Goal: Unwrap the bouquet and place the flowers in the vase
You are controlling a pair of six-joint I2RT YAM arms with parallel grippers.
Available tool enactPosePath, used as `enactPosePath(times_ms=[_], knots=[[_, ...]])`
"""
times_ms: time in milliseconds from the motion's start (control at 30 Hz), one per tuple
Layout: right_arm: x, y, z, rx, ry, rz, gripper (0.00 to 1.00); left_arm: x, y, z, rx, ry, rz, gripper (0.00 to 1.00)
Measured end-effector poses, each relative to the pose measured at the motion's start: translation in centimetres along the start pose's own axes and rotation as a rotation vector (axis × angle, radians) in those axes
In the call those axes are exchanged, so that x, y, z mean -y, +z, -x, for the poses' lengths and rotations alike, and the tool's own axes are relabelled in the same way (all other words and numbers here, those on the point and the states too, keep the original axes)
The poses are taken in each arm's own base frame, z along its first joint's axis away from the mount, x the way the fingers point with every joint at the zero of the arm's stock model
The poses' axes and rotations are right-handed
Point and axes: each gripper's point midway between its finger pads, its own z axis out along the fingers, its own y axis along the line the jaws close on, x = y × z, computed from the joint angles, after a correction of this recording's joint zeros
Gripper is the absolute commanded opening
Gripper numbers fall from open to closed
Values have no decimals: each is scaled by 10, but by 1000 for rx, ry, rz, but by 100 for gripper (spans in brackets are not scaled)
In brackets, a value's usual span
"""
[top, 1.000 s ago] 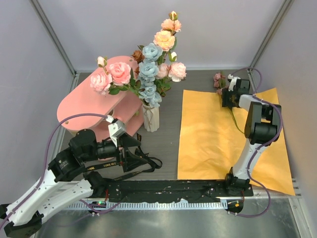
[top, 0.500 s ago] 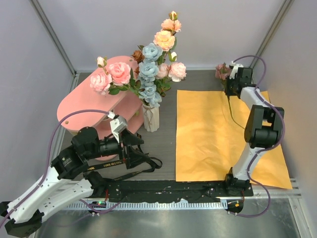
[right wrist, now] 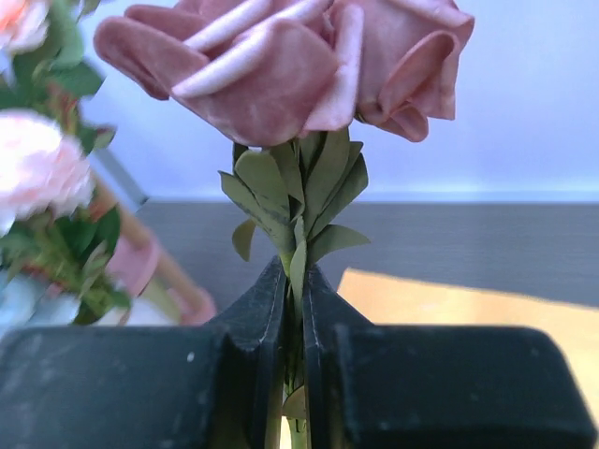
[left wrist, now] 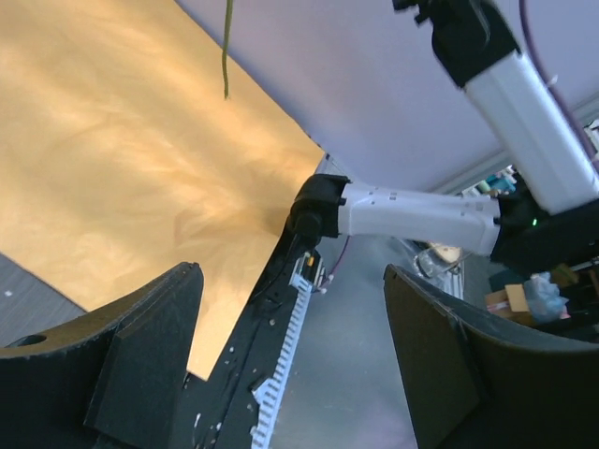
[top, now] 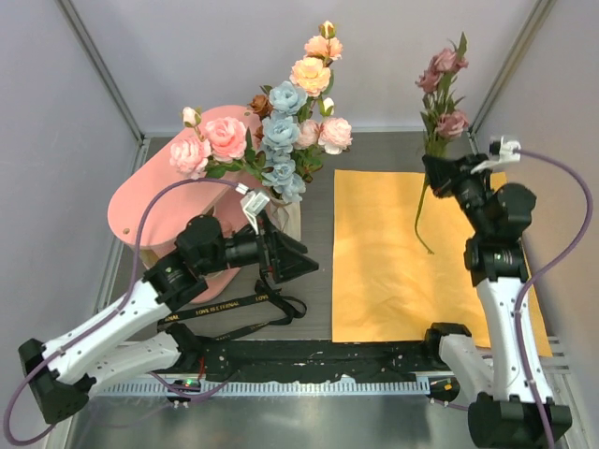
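Top external view gave me the right gripper [top: 436, 170] raised over the far edge of the orange paper [top: 393, 271], which lay flat and unfolded on the right half of the table [top: 320, 192]. Its fingers were pinched on the mauve rose spray [top: 442, 89]. The spray stood nearly upright, with its blooms above the claw against the back wall and its bare stem end hanging down over the paper.

On the right wrist camera I saw that gripper [right wrist: 295, 313] with its two black fingers pressed together on the green stem just under a cluster of leaves. One mauve bloom of the spray [right wrist: 281, 65] sat directly above them.

My left gripper [top: 298, 262] hovered high just in front of the vase [top: 289, 215], pointing toward the paper. On the left wrist camera its fingers [left wrist: 140, 365] were spread wide with nothing between them. Through the gap I saw the paper [left wrist: 122, 168] and the base of the right arm [left wrist: 402, 210].

The vase stood at the right end of the pink shelf [top: 150, 201], partly hidden behind my left wrist. It held the pink, peach and pale blue flowers [top: 285, 122]. The black ribbon [top: 239, 313] lay loose on the table below the left arm.
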Motion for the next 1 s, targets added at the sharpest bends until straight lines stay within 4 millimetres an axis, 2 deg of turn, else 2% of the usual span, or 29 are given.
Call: enactPosePath(times_ms=[33,167,300,433,533,700,833,967,1000], knots=[[-8,-11,-6,12,25,32,3,-1,7,0,-5,-20,-12,80],[-31,-42,-53,-70,139,120,3,-2,35,-13,-55,-73,-42,79],[-61,-62,-76,-146,196,214,3,23,58,-28,-115,-65,-97,79],[-91,-91,-66,-121,192,321,3,42,77,-21,-91,-45,-116,79],[-111,-110,-54,-91,170,408,3,49,92,-6,-30,-35,-95,79],[-129,-122,-56,-116,165,503,3,48,112,26,78,-8,-26,84],[-138,-130,-58,-130,157,560,3,53,125,53,145,17,-2,84],[-145,-135,-60,-144,146,602,3,58,133,71,184,36,3,73],[-146,-136,-61,-147,142,607,3,59,134,72,188,42,4,67]])
